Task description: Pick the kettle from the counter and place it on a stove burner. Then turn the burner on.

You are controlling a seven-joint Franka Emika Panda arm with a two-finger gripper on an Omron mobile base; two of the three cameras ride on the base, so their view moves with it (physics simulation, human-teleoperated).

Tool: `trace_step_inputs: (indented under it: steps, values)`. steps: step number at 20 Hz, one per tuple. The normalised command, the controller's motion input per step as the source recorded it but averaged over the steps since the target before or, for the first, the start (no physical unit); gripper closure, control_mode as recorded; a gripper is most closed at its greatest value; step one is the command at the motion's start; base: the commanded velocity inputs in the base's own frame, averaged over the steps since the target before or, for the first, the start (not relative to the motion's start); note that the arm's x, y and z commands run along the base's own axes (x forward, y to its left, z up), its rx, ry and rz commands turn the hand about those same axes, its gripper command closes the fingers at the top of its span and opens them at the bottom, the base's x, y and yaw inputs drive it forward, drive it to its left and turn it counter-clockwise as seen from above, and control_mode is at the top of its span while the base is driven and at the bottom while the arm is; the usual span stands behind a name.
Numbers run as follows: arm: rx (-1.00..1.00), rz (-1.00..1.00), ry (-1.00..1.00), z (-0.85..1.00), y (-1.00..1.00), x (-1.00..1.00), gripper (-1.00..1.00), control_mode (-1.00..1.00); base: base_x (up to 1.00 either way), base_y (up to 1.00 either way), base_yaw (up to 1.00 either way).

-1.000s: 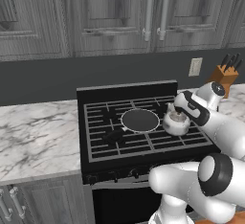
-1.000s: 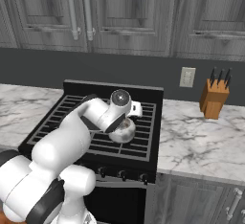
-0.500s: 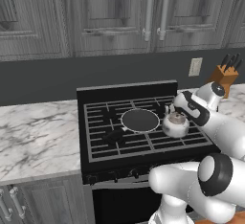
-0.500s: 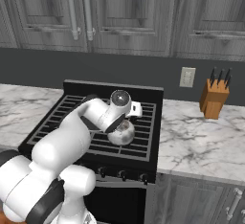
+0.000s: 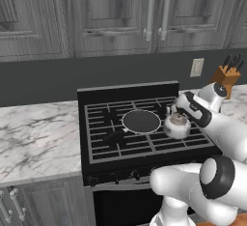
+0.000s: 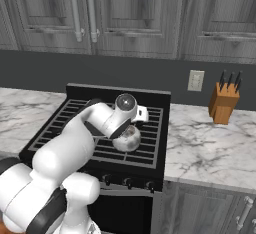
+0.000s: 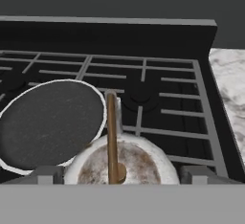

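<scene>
- Left base view: the arm reaches from the lower right over the stove burner (image 5: 144, 138); the kettle (image 5: 176, 126) sits on the grate just right of a round dark disc (image 5: 141, 121), gripper (image 5: 179, 108) above it.
- Right base view: arm bent over the kettle (image 6: 127, 138); knife block (image 6: 223, 104) on the counter (image 6: 210, 150).
- Hand view: finger tips (image 7: 47, 174) spread wide either side of the kettle (image 7: 122, 163), handle between them, untouched. No writing readable.

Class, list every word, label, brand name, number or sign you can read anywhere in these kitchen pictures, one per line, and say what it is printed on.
No readable text anywhere.
The kettle: bare metal, no brand or label.
The stove knobs: too small to show any markings.
The wall outlet: plain, no lettering.
The knife block: plain wood, no logo.
The cabinet doors: no signs.
</scene>
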Motion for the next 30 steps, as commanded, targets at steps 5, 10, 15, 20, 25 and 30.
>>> trace_step_inputs:
  steps: [5, 10, 15, 20, 25, 30]
  values:
    - [0.0, 0.0, -0.06, 0.41, 0.0, -0.39, -1.0, -1.0, 0.0, 0.0, 0.0]
    - [0.0, 0.0, -0.09, 0.37, -0.01, -0.67, -1.0, -1.0, 0.0, 0.0, 0.0]
    - [0.0, 0.0, -0.16, 0.0, -0.19, -1.0, -1.0, -1.0, 0.0, 0.0, 0.0]
    - [0.0, 0.0, -0.19, -0.08, -0.23, -1.0, -1.0, -1.0, 0.0, 0.0, 0.0]
    - [0.0, 0.0, -0.14, -0.45, -0.31, -1.0, -1.0, -1.0, 0.0, 0.0, 0.0]
    - [-0.01, 0.0, -0.19, -0.49, -0.3, -0.99, -1.0, -1.0, 0.0, 0.0, 0.0]
